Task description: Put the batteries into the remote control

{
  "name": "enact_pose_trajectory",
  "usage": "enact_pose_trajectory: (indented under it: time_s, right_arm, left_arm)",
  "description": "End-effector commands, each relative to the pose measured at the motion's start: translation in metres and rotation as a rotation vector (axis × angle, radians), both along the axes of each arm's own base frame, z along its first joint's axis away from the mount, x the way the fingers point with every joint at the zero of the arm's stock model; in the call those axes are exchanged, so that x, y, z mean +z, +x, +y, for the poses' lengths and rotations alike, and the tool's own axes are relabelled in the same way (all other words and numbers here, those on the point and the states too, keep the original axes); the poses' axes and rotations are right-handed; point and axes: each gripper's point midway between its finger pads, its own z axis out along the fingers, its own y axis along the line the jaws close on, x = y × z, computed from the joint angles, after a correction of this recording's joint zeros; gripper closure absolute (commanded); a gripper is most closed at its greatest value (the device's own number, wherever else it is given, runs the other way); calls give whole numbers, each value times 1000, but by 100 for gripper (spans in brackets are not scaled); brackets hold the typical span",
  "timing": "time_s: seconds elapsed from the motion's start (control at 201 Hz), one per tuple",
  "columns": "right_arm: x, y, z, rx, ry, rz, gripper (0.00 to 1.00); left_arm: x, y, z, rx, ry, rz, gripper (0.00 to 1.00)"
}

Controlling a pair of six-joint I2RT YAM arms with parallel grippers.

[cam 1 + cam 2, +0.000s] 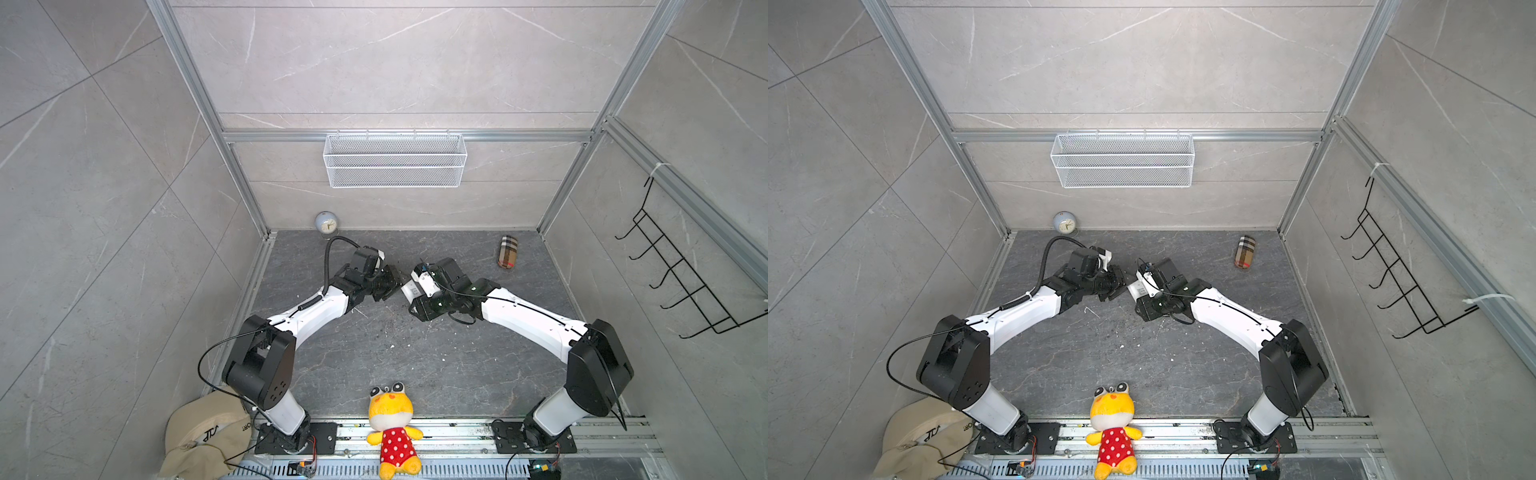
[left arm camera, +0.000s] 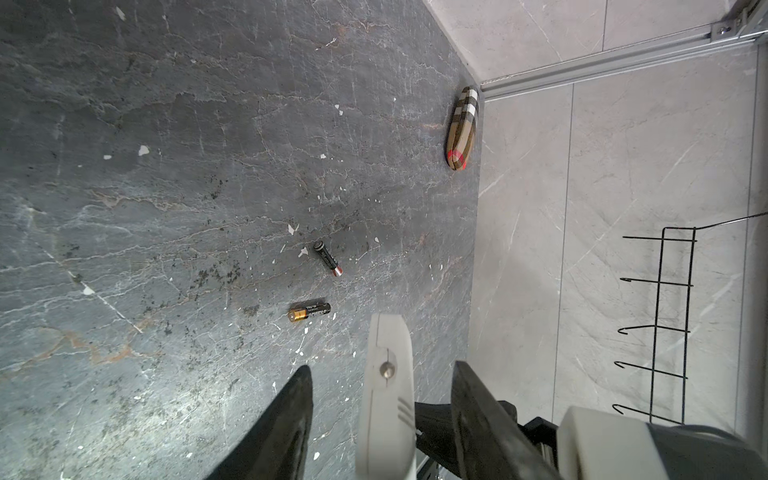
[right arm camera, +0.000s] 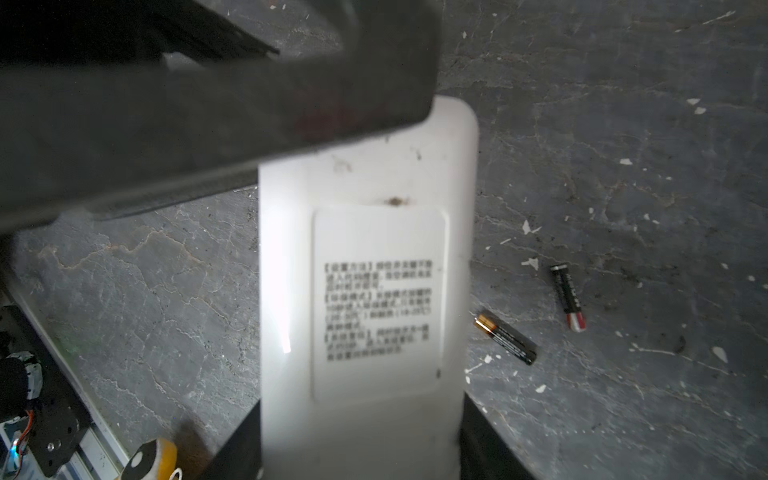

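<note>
Batteries lie loose on the table, toward the right. We hold the remote control above it mid-table, cover on, our right gripper clamped on one end. Our left gripper straddles the other end, half open, touching nothing. If it pinches off-centre, we risk twisting the remote loose — or jamming the cover shut.

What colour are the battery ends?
One battery has a copper end, the other battery a red end; clearest in the right wrist view.
</note>
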Motion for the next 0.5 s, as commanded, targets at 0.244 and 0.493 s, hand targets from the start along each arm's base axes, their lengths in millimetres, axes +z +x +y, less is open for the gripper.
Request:
enact_pose_trajectory:
  time_s: [0.244,0.493]
  right_arm:
    - [15,11,22,14,63,12,49]
    - [16,11,21,12,60,13,49]
  left_arm:
    - [13,1,-9,-15,-66,-49,59]
    - [11,1,-8,-9,-75,-46,73]
